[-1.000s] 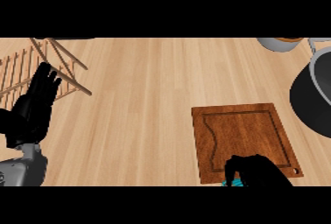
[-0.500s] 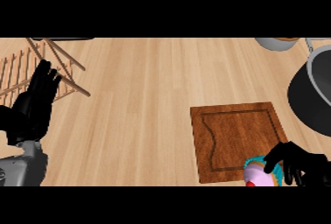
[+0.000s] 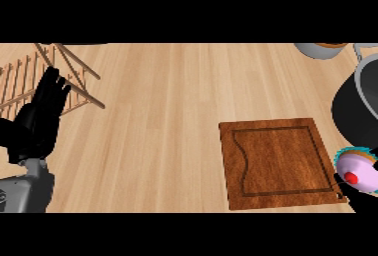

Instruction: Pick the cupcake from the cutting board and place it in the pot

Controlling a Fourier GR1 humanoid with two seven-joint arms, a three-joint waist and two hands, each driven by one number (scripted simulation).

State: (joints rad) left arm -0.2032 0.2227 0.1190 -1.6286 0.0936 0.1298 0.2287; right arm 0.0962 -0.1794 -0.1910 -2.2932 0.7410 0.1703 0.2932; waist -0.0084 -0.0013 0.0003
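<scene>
Cupcake [image 3: 358, 170] and pot [image 3: 354, 112] cut by right edge, right hand partly hidden

Cutting board [image 3: 279, 162] lies flat on counter [image 3: 170, 115], right of centre, near my edge. Pot [image 3: 359, 107] sits just right of board's far corner, partly out of view. Cupcake [image 3: 357, 171] is at the view's right edge, off the board's right side, nearer me than the pot. Small bowl [image 3: 321, 49] at far right, behind pot. Rack [image 3: 52, 80] at far left; my left hand [image 3: 40, 117] rests in front of it, w/ fingers over its near side.
</scene>
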